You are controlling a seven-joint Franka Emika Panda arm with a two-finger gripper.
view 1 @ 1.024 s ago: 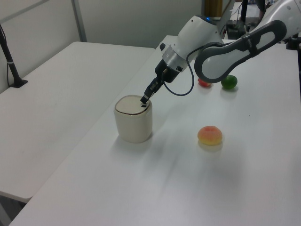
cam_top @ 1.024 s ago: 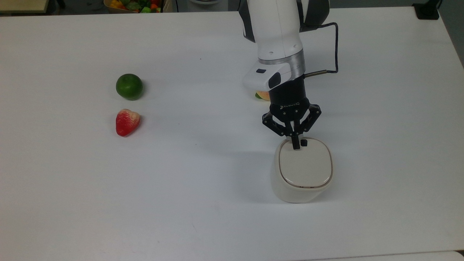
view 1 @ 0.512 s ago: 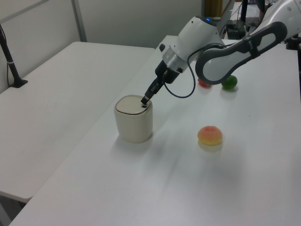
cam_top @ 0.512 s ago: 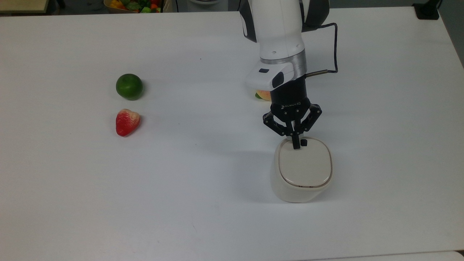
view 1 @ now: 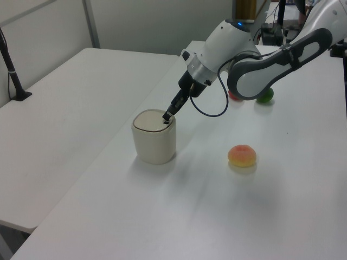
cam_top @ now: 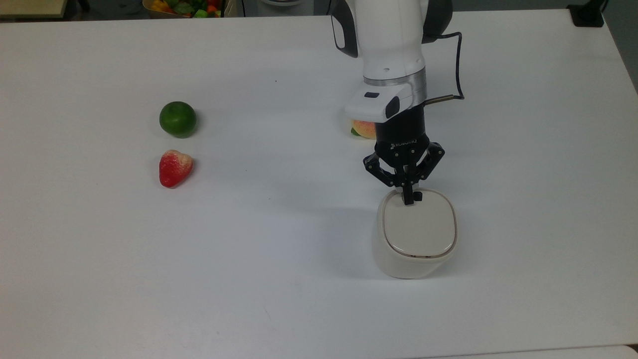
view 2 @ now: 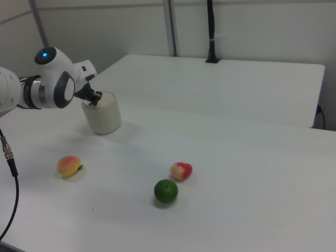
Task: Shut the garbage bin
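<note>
On the table (cam_top: 99, 274) stood one garbage bin (cam_top: 414, 234), one lime (cam_top: 177, 119), one strawberry (cam_top: 174, 167) and one peach (view 1: 242, 155); one gripper (cam_top: 408, 199) was there.

In the top view the arm's wrist (cam_top: 386, 102) hides most of the peach (cam_top: 364, 129); a crate of fruit (cam_top: 187, 7) is cut by the upper edge.
</note>
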